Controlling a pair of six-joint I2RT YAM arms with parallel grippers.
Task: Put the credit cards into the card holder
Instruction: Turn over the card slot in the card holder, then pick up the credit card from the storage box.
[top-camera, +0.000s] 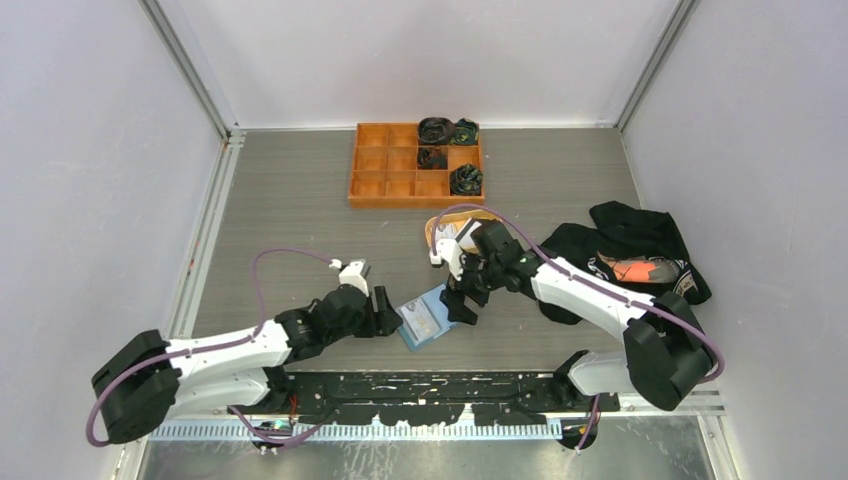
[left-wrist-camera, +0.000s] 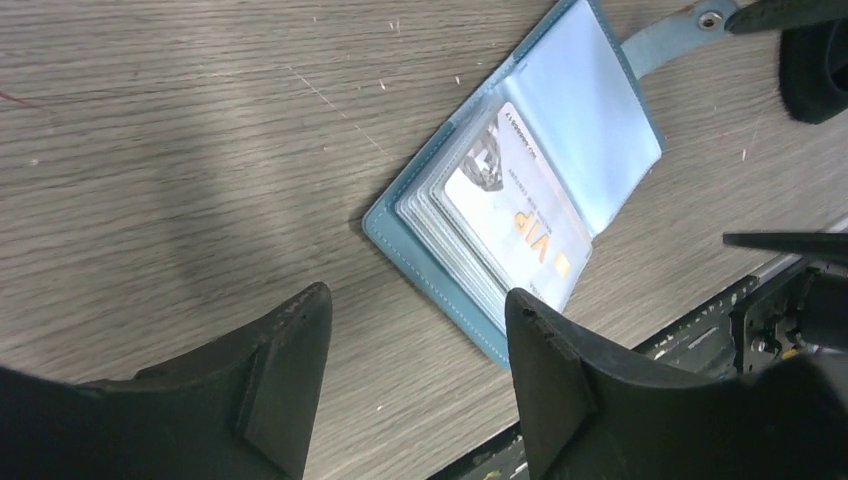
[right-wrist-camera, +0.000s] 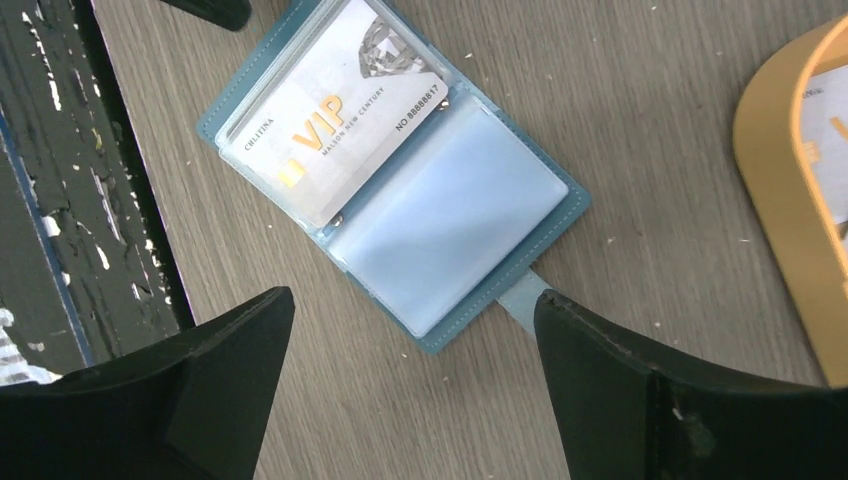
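Down at your near edge, a black perforated rail (top-camera: 430, 385) runs along the grey wood-grain table (top-camera: 300, 200). Just past it the card holder (top-camera: 425, 318) lies flat and open, with a white VIP card (right-wrist-camera: 330, 130) in one clear sleeve. Your left gripper (left-wrist-camera: 415, 310) sits beside it, spread and empty, and the right gripper (right-wrist-camera: 412, 300) is spread wide over it, gripping nothing. Further back you've got the tan dish (top-camera: 440, 225), a dark cloth (top-camera: 640, 235) off right, the orange tray (top-camera: 400, 175), then plain white walls (top-camera: 430, 50).
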